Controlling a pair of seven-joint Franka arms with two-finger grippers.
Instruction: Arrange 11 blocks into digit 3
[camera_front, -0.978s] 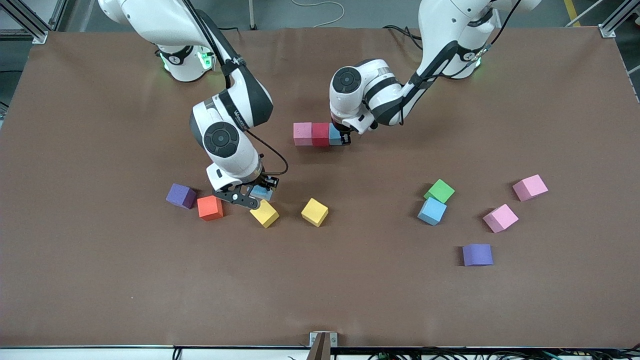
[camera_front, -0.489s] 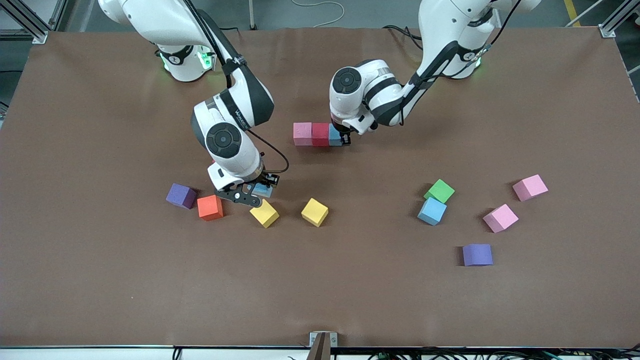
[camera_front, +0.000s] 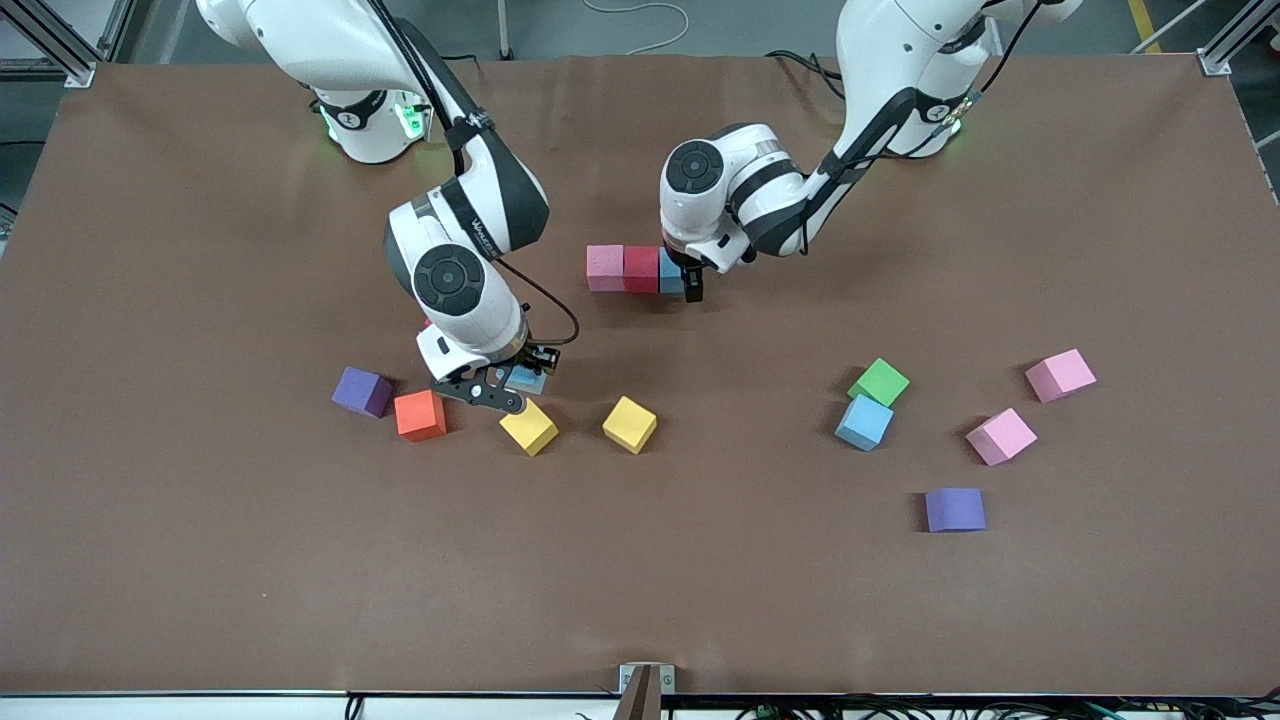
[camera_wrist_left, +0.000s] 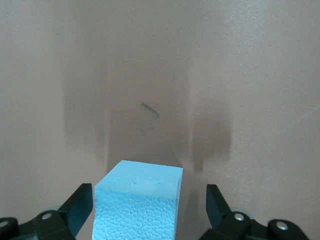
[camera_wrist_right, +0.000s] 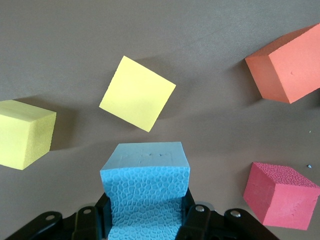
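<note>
We count 3 blocks in a row mid-desk: pink (camera_front: 604, 267), red (camera_front: 641, 268), light blue (camera_front: 669, 271). Left hand (camera_front: 691, 290) straddles the light blue one, fingers apart. Right hand (camera_front: 512, 385), off the desk, is clamped on a 2nd light blue block (camera_wrist_right: 145, 187). Loose: 2 yellow, 2 pink, 2 purple, 1 orange, 1 green, 1 light blue, 1 more red.
</note>
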